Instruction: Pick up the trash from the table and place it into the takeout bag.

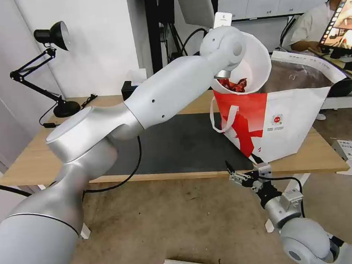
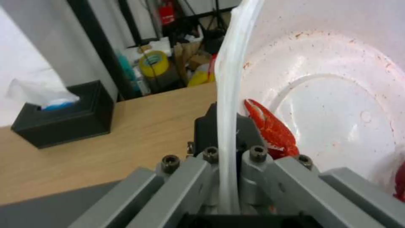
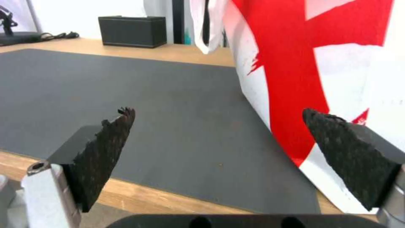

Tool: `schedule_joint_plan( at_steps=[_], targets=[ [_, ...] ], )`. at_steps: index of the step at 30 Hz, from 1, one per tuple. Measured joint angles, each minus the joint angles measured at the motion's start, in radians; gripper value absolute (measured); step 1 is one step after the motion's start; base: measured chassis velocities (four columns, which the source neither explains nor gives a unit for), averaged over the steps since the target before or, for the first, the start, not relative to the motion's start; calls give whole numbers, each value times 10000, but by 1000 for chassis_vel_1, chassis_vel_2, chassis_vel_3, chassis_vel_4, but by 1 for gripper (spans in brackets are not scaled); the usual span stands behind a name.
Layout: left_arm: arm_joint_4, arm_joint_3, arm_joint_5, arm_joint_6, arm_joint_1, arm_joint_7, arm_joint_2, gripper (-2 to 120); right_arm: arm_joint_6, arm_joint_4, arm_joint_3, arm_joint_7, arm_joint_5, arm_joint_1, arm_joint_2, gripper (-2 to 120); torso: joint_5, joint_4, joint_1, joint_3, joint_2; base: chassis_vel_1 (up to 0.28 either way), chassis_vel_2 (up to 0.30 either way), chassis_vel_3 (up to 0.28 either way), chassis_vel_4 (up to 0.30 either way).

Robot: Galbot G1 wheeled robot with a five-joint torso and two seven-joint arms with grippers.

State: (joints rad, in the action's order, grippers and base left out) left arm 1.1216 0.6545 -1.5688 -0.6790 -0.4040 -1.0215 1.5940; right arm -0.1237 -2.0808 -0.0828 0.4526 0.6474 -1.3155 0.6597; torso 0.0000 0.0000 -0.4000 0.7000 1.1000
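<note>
Wood table (image 1: 32,159), mat (image 1: 177,144), takeout bag (image 1: 289,127)

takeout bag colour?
Takeout bag: white with red splash pattern; head view shows it best.

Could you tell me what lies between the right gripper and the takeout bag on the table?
Nothing: the right wrist view shows bare grey mat between the open right gripper and the takeout bag.
</note>
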Motion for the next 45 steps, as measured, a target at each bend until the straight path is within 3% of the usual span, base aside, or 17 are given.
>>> schedule_joint_plan(
  at_steps=[12, 22, 33, 43, 45],
  targets=[
    [508, 532, 429, -585, -323, 958, -9, 0, 0, 0, 0, 0, 0, 0, 0, 100, 0, 0, 0, 0, 0, 0, 0, 0, 0],
    [607, 1092, 1154, -595, -630, 2254, -85, 0, 0, 0, 0, 0, 0, 0, -1, 100, 0, 0, 0, 0, -1, 0, 0, 0, 0],
    [1087, 1250, 594, -583, -267, 2498, -296, 0, 0, 0, 0, 0, 0, 0, 0, 100, 0, 1, 0, 0, 0, 0, 0, 0, 0],
    [1171, 1289, 711, -577, -159, 2519, -248, 0, 0, 0, 0, 0, 0, 0, 0, 100, 0, 0, 0, 0, -1, 0, 0, 0, 0],
    [1144, 1267, 763, -573, -158, 2457, -192, 9, 0, 0, 0, 0, 0, 0, 0, 100, 0, -1, 0, 0, 0, 0, 0, 0, 0]
  ],
)
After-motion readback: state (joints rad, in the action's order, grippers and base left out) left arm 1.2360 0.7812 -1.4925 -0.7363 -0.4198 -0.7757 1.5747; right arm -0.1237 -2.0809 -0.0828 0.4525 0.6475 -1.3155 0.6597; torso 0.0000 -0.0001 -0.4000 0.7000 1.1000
